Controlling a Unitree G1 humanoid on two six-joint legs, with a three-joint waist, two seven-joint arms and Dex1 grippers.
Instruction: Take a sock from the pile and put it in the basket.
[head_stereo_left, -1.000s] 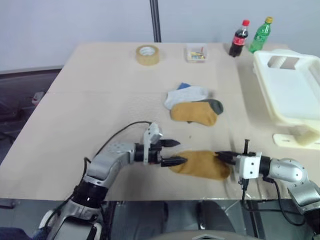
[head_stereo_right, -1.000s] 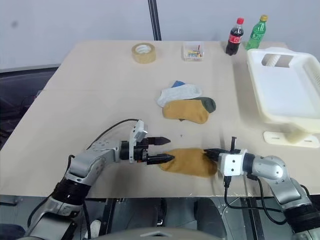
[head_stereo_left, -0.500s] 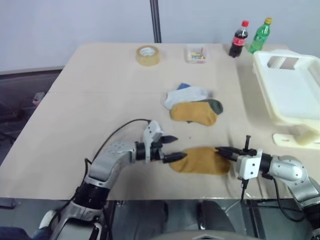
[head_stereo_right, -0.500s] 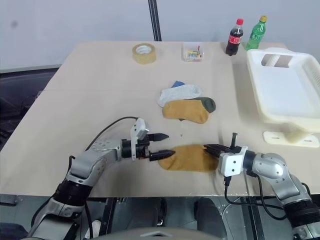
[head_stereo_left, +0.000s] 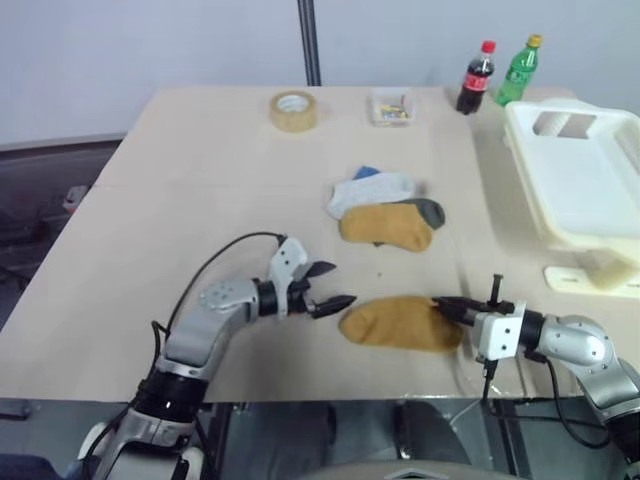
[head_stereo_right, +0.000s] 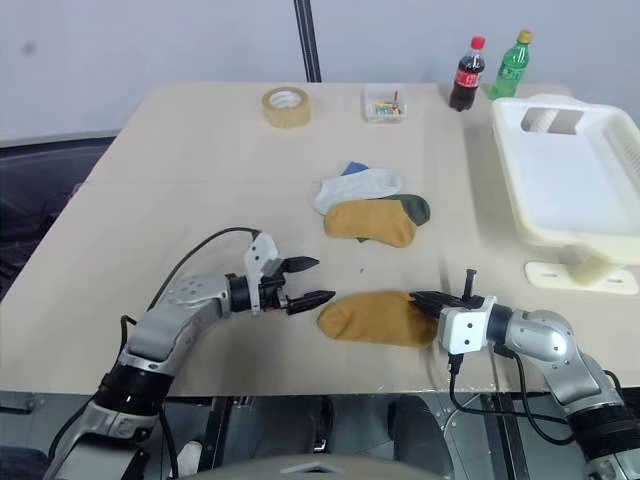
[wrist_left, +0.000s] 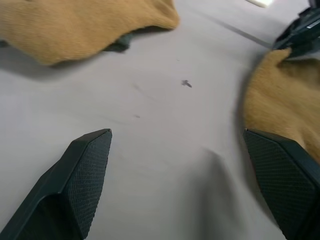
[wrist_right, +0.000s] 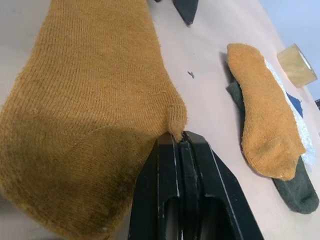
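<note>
Bottle (head_stereo_right: 462, 75) — red label, writing unreadable | right pincer (head_stereo_right: 425, 299) pinches sock (head_stereo_right: 372, 318)

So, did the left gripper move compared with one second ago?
Yes. The left gripper, open, has pulled back from the mustard sock toward the robot's left; earlier its fingertips touched the sock's toe, now bare table shows between them.

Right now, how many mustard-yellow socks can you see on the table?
2. One lies near the front edge, its end pinched in the shut right gripper. The other sits on top of the pile mid-table. More could be hidden under the pile.
</note>
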